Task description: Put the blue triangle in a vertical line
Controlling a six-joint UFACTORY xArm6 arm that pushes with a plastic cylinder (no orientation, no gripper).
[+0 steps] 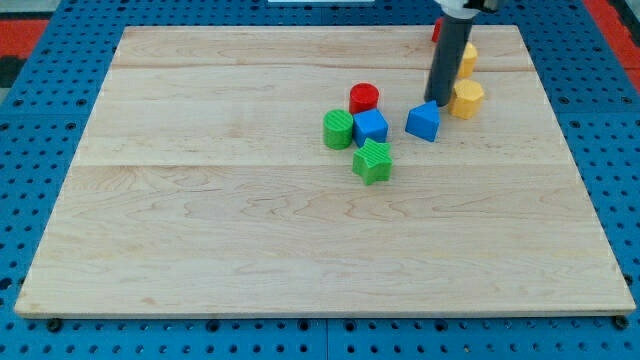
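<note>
The blue triangle (423, 122) lies on the wooden board (250, 230), right of centre near the view's top. My tip (435, 101) touches its upper right edge. To its left sit a blue cube (371, 127), a red cylinder (364, 98), a green cylinder (338, 130) and a green star-shaped block (373, 161), close together. To the triangle's right is a yellow hexagonal block (467, 99).
Another yellow block (467, 59) sits behind the rod near the view's top, and a red block (436, 32) is mostly hidden by the rod. A blue perforated surface (40, 150) surrounds the board.
</note>
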